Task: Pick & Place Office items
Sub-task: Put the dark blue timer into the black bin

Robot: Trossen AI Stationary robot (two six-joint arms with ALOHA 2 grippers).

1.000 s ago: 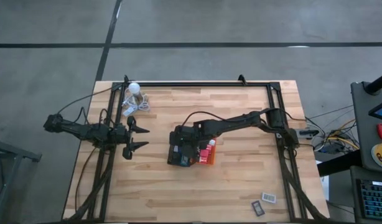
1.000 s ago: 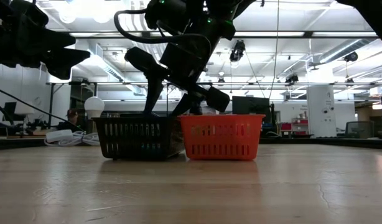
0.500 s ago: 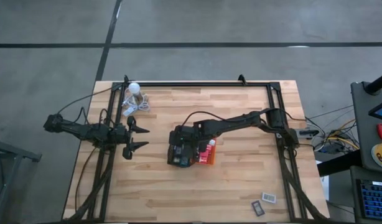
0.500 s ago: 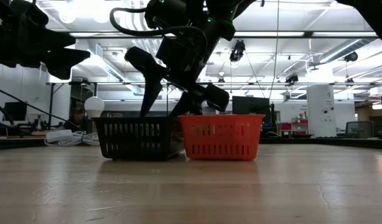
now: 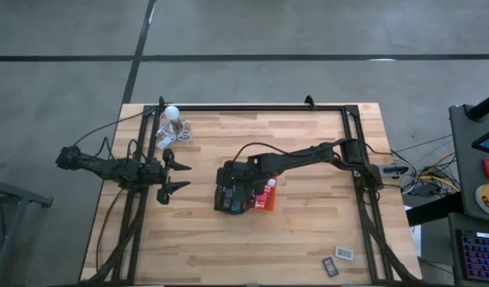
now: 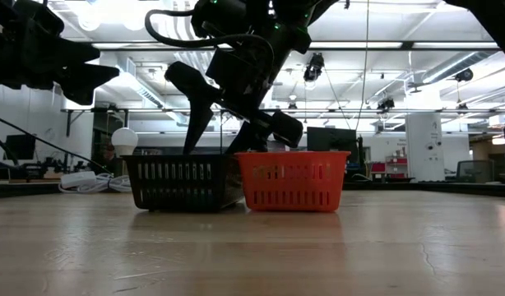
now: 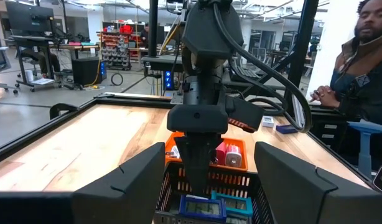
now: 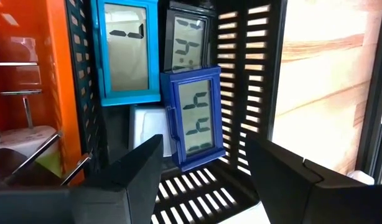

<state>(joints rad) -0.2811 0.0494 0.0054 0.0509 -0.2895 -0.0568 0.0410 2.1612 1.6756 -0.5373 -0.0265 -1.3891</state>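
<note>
Right gripper (image 8: 200,171) sat low over the black tray (image 5: 226,198) mid-table, fingers spread apart with nothing between them. Directly under it lay a dark blue digital clock (image 8: 192,117), resting on the tray floor and tilted, apart from both fingers; looked just released, as a guess. Beside it in the same tray were a teal clock (image 8: 127,51) and a black-framed clock (image 8: 185,38), plus a white piece (image 8: 150,127) partly under the blue one.

Orange tray (image 5: 265,199) touched the black tray's side; it held red/pink items (image 7: 227,153) and something white, too small to name.

Left gripper (image 5: 179,177) hovered above the table's left side, well apart from the trays, fingers open and empty, waiting. White bulb with coiled cable (image 5: 172,114) sat at the far left corner, not part of the job.

Progress: several items were sorted into the two trays. Left to do: two flat grey-black rectangles (image 5: 338,259) lay loose on the wood near the front right corner, well apart from the trays. No other loose pieces visible on the table. Judged mostly done, those two remaining. A person (image 7: 365,68) sat beyond the table.
</note>
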